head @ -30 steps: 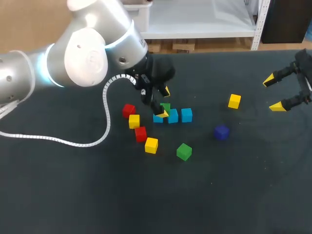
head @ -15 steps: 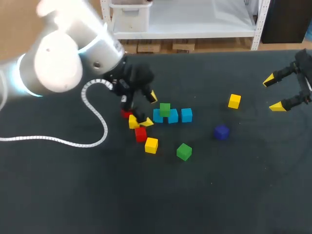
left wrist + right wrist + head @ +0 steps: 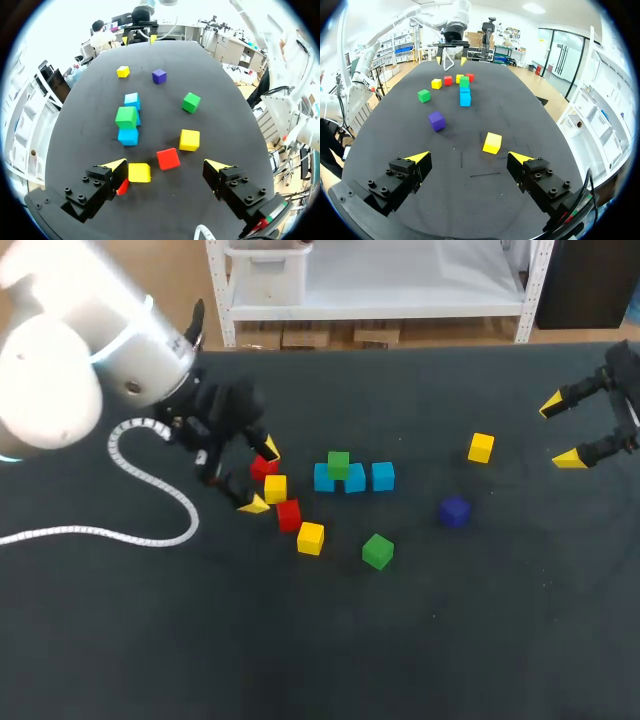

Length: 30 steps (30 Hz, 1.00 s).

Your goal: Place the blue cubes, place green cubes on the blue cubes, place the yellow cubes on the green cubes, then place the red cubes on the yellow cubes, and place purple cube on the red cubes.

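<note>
Stacking was judged to be at the green layer. Three blue cubes (image 3: pixel 354 478) were laid in a row with small gaps near the middle of the table (image 3: pixel 200 640). One green cube (image 3: pixel 339 464) was seated on that row, toward its left end. Whether it bridged two blues or rested on one could not be told. A loose green cube (image 3: pixel 377 551) was lying in front of the row, apart from it, not yet placed.

The left gripper (image 3: pixel 261 476) was held low over a cluster of reds and yellows to the left of the row, its jaws spread wide and nothing grasped. In the left wrist view a yellow cube (image 3: pixel 139 172) was seen between the fingers, close to one of them but not gripped, with a red cube (image 3: pixel 168 159) just ahead.

The right gripper (image 3: pixel 560 430) was parked at the table's right edge, wide open and empty. It was well apart from every cube, the purple cube (image 3: pixel 454 511) included.

By the task's order, the loose green cube was judged to be wanted next. It would have to be taken squarely on two opposite faces and set down on the blues beside the seated green. Care would be called for so that the seated cube and the row were not nudged.
</note>
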{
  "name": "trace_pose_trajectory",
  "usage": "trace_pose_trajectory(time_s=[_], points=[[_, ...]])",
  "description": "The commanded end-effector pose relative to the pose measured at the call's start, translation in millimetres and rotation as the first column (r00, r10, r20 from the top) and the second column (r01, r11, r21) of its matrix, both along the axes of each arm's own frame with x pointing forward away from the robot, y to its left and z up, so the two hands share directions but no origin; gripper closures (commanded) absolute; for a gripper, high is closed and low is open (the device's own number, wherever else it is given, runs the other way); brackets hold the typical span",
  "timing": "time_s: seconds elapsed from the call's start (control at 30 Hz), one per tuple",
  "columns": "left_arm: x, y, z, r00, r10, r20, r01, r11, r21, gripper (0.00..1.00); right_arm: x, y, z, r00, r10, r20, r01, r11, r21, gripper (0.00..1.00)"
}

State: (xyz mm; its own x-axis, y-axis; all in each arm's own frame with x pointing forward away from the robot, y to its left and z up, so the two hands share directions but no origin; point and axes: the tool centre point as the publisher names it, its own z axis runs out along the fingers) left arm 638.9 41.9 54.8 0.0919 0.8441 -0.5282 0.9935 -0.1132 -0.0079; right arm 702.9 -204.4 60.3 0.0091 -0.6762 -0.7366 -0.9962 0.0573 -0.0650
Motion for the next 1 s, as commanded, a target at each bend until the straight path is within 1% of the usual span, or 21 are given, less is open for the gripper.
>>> trace_pose_trajectory(time_s=[0.03, 0.2, 0.47, 0.6, 0.73, 1.0], points=[[-12.3, 11.4, -0.3, 1.0, -0.008, 0.02, 0.009, 0.999, -0.035, 0.0, -0.9, 0.2, 0.3, 1.0, -0.001, 0.002, 0.001, 1.0, 0.0, 0.0], [-16.4, 14.9, -1.3, 0.999, -0.049, 0.017, 0.05, 0.998, -0.045, 0.0, -0.9, 0.2, 0.3, 1.0, -0.001, 0.002, 0.001, 1.0, 0.0, 0.0], [-16.9, 22.5, -0.4, 0.996, -0.091, 0.016, 0.091, 0.995, -0.046, 0.0, -0.9, 0.2, 0.3, 1.0, -0.001, 0.002, 0.001, 1.0, 0.0, 0.0], [-14.0, 23.7, 0.2, 0.993, -0.119, 0.012, 0.12, 0.992, -0.047, 0.0, -0.9, 0.2, 0.3, 1.0, -0.001, 0.002, 0.001, 1.0, 0.0, 0.0], [-10.4, 20.5, 0.9, 0.988, -0.154, 0.02, 0.155, 0.986, -0.06, 0.0, -0.9, 0.2, 0.3, 1.0, -0.001, 0.002, 0.001, 1.0, 0.0, 0.0], [-10.4, 20.5, 0.9, 0.988, -0.154, 0.02, 0.155, 0.986, -0.06, 0.0, -0.9, 0.2, 0.3, 1.0, -0.001, 0.002, 0.001, 1.0, 0.0, 0.0]])
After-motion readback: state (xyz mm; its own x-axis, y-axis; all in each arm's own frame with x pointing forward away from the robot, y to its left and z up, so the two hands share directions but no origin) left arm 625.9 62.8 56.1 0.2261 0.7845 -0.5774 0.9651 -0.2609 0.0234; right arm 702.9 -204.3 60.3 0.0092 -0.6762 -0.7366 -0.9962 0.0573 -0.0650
